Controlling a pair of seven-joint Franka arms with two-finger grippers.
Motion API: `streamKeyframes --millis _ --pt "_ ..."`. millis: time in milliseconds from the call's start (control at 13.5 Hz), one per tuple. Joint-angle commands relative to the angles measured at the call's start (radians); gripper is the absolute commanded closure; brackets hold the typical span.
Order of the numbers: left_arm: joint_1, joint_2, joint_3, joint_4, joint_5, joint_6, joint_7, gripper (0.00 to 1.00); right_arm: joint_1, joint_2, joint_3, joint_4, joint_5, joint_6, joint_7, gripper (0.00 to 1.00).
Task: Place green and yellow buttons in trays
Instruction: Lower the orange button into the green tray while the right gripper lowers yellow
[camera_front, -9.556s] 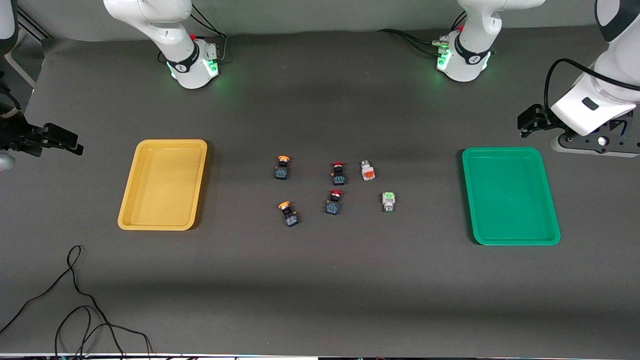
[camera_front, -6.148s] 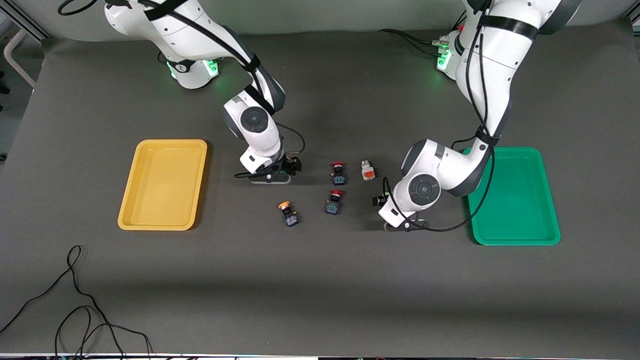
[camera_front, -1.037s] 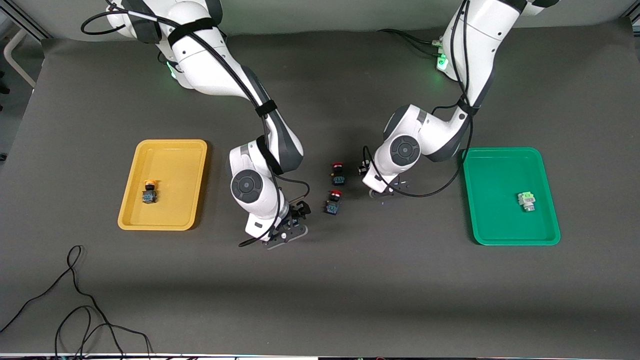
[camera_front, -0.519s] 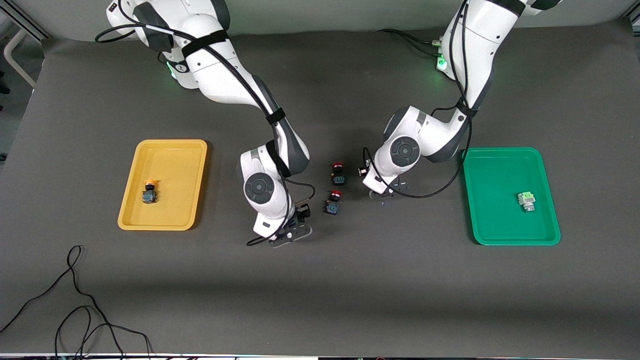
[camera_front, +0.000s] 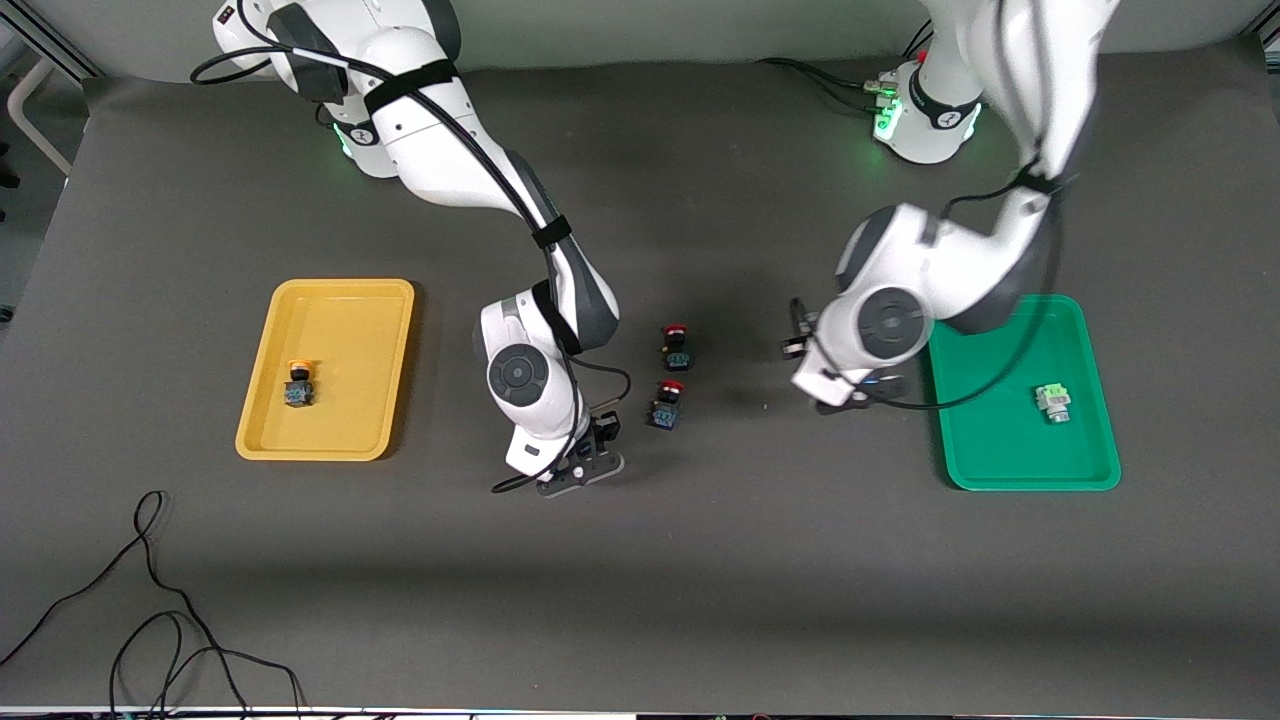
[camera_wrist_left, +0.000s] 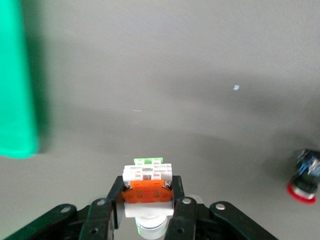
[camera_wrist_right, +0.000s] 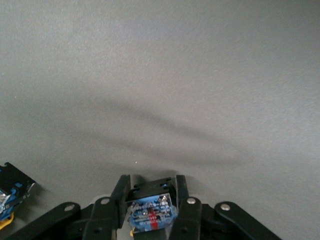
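Front view hides both grasps, left gripper clamping orange-and-white button, right gripper clamping black-blue button, cap hidden.

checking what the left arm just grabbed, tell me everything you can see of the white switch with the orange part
The white switch with the orange part is a small blocky plastic piece: a white ribbed body, an orange block across its middle, a bit of green at one end and a round pale end toward the wrist. It is clamped between the two black fingers of the left gripper, which is shut on its sides, and only they touch it. It is held up over the bare grey mat, beside the green tray.
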Motion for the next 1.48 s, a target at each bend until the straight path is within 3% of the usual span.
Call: streamKeyframes --millis 0,296,593,741,963,1185,1407 --pt "0.113 -0.023 -0.007 0.039 0.029 -0.068 0.192 1.00 -0.002 -0.059 -0.027 0.020 0.004 -0.109 0.018 0.81" --pt "0.332 -0.009 -0.005 0.025 0.053 -0.019 0.588 1.00 0.001 -0.151 -0.089 0.080 0.004 -0.335 0.024 0.83" --pt "0.443 0.064 -0.005 -0.073 0.104 0.228 0.742 1.00 0.009 -0.257 -0.193 0.043 -0.037 -0.489 0.018 0.83" --pt "0.445 0.077 -0.004 -0.155 0.105 0.351 0.742 1.00 0.013 -0.323 -0.236 -0.042 -0.112 -0.494 0.018 0.83" --pt "0.448 0.092 -0.004 -0.187 0.105 0.409 0.742 1.00 0.010 -0.430 -0.331 -0.246 -0.131 -0.465 -0.016 0.83" --pt "0.448 0.094 -0.004 -0.187 0.105 0.414 0.742 1.00 0.013 -0.533 -0.401 -0.473 -0.135 -0.337 -0.117 0.83" --pt "0.448 0.094 -0.004 -0.187 0.105 0.414 0.742 1.00 -0.002 -0.533 -0.458 -0.616 -0.126 -0.176 -0.272 0.83"
